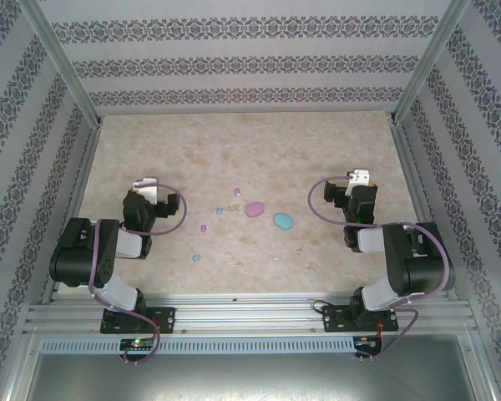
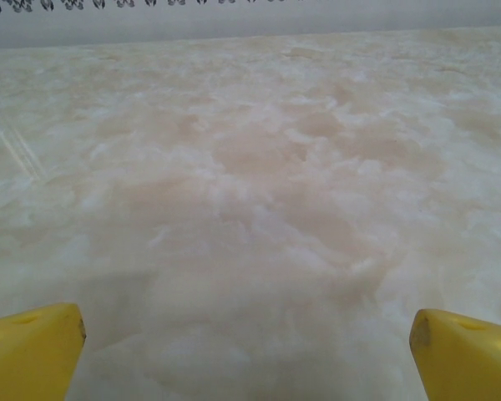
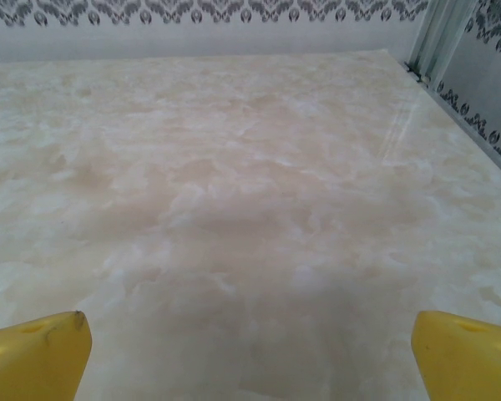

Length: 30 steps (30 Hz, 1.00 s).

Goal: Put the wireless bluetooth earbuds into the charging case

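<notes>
Top: pink case (image 1: pixel 255 209) is oval, long axis approx L-R; blue case (image 1: pixel 282 220) just right of it. Left of pink case: far pink bud (image 1: pixel 237 191), mid blue bud (image 1: pixel 220 211), mid pink bud (image 1: pixel 204 226), near blue bud (image 1: pixel 195 257), all too small to tell axis. Left gripper (image 1: pixel 150 185) and right gripper (image 1: pixel 361 177) are well apart from it. L wrist: left fingertips (image 2: pixel 29 351) yellow, spread wide over marble table (image 2: pixel 259 167). R wrist: right fingertips (image 3: pixel 463 355) also spread wide.

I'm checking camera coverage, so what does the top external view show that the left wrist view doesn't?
Top external: the pink case, blue case and four tiny earbuds lying loose. Left wrist: the left hand close up, yellow fingertips spread wide, nothing between them. Both: the marbled table and patterned wall.
</notes>
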Tool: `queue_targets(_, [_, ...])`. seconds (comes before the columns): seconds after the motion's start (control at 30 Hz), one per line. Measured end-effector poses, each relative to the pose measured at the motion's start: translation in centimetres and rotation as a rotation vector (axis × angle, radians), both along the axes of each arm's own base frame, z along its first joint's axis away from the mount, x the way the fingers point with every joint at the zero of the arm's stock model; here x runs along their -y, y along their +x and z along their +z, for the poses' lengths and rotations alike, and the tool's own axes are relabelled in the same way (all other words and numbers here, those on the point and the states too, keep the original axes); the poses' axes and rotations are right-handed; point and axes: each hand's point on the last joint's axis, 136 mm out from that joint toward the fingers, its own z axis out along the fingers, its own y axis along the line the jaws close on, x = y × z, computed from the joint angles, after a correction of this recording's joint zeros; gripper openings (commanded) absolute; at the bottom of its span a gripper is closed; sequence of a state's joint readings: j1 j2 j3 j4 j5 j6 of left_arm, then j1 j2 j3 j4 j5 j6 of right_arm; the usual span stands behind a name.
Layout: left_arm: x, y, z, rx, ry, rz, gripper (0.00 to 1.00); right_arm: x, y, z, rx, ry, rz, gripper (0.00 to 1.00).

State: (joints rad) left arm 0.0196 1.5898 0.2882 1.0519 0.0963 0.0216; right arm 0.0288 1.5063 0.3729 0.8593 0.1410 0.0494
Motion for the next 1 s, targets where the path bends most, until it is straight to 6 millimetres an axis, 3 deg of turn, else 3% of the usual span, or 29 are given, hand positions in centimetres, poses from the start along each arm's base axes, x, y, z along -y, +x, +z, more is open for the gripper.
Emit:
queue_targets(0.13, [-0.2,-1.4,0.3,0.013,0.001,0.012,1.00,-0.4,0.8,1.9,-0.023,-0.003,0.025,0.98])
queue_targets(0.33, [-0.2,-0.9,7.3,0.160,0.004,0.014,1.00,-3.5,2.2,7.5,0.002,0.014,0.151,0.98])
queue_targets(0.47, [1.2,-0.7,11.5,0.206,-0.006,-0.069,0.94,-7.7,2.0,8.3,-0.068,0.067,0.263,0.95])
queue_targets(0.6, [3.9,-0.3,13.2,0.146,-0.034,-0.212,0.87,-13.3,0.6,7.5,-0.167,0.128,0.385,0.92])
queue_targets(0.73, [8.6,-0.4,12.9,0.042,-0.066,-0.382,0.86,-18.5,-1.4,5.5,-0.281,0.188,0.484,0.89])
queue_targets(0.8, [12.1,-0.8,11.6,-0.038,-0.075,-0.492,0.86,-20.3,-2.3,4.3,-0.342,0.229,0.514,0.87])
queue_targets(1.0, [21.0,-3.4,5.6,-0.269,-0.076,-0.773,0.84,-20.7,-3.3,1.0,-0.486,0.346,0.458,0.85])
